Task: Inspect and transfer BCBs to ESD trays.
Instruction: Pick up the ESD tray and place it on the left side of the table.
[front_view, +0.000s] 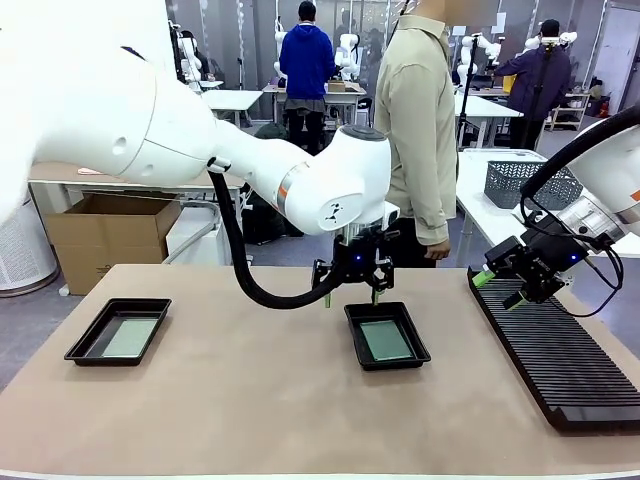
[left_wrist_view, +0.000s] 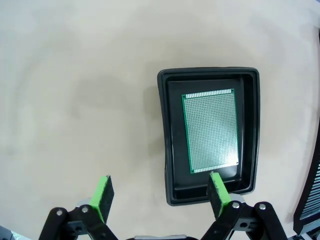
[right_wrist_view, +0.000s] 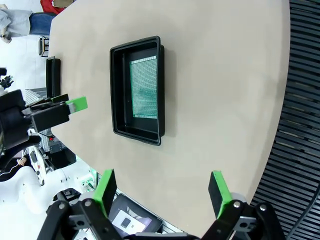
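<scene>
Two black ESD trays lie on the tan table, one at the left (front_view: 118, 331) and one in the middle (front_view: 387, 336). Each holds a pale green BCB, the left one (front_view: 131, 337) and the middle one (front_view: 386, 341). My left gripper (front_view: 351, 297) hangs open just behind the middle tray's far rim, nothing between its fingers. In the left wrist view the middle tray (left_wrist_view: 210, 134) and its BCB (left_wrist_view: 210, 131) lie flat ahead of the open fingers (left_wrist_view: 103, 198). My right gripper (front_view: 498, 289) is open above the rack's far end. The right wrist view shows the middle tray (right_wrist_view: 138, 89) with its BCB (right_wrist_view: 145, 87).
A long black ribbed rack (front_view: 555, 350) runs along the table's right side. A person in a beige shirt (front_view: 418, 130) stands at the far edge. A grey basket (front_view: 530, 184) sits on a white table behind. A cardboard box (front_view: 105, 232) stands at the far left.
</scene>
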